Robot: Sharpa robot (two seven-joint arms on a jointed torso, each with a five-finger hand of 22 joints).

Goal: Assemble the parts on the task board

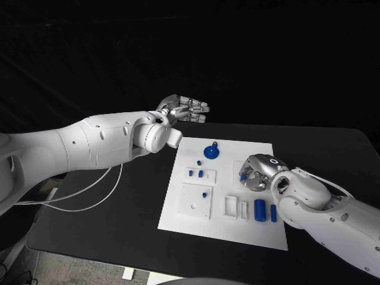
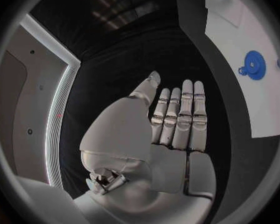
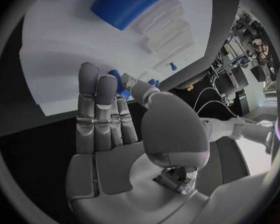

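**Right hand pinching a small blue part above the task board**

The right hand [image 1: 257,176] hovers over the white task board [image 1: 181,221], its fingers [image 3: 96,92] together, pinching a small blue part [image 3: 118,80] against the thumb. Just this side of those fingers lie blue cylinders [image 1: 260,210]; farther off, a blue gear [image 1: 211,152]. The left hand [image 1: 183,110] is raised off the board, fingers straight, together, empty. Likely next: seating the part, which needs careful alignment.

One task board [image 1: 180,219], one blue gear [image 1: 211,152], two hands.
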